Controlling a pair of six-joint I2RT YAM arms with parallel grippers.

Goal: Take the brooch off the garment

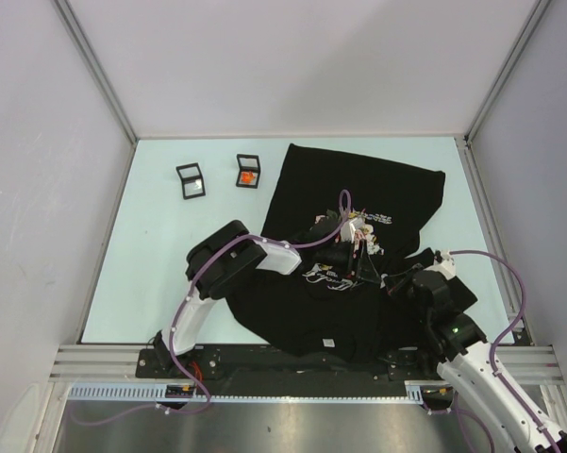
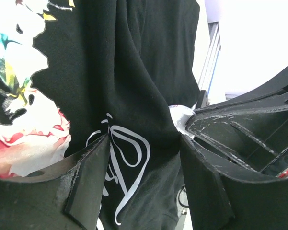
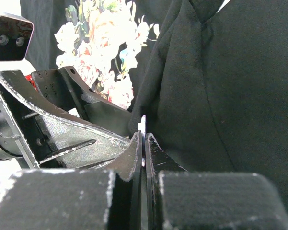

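— Two grippers are working close to the rose print (image 3: 100,43) in the middle of the garment (image 1: 358,179), which is lying rumpled on the table (image 1: 151,274).
— How is the left gripper (image 2: 144,143) standing?
— Its fingers (image 2: 86,187) are standing apart, straddling a raised fold of black cloth just below the rose print. The white cursive lettering (image 2: 127,158) is running across that fold.
— And the right gripper (image 3: 144,136)?
— Its jaws are pressing together just to the right of the rose print, right beside the left gripper's tip. They are clamping a small white piece (image 3: 143,123), and only a thin sliver of it is showing above the fingertips. From the left wrist it is appearing as a pale rounded bit at that gripper's tip, touching the cloth fold.
— Is that the brooch?
— I am not managing to tell; it is small and mostly hidden.
— Is anything else lying about?
— Two small black-framed boxes are sitting well to the left of the rose print, off the garment: the farther box (image 1: 191,179), and the nearer box (image 1: 248,171), which is holding something orange.
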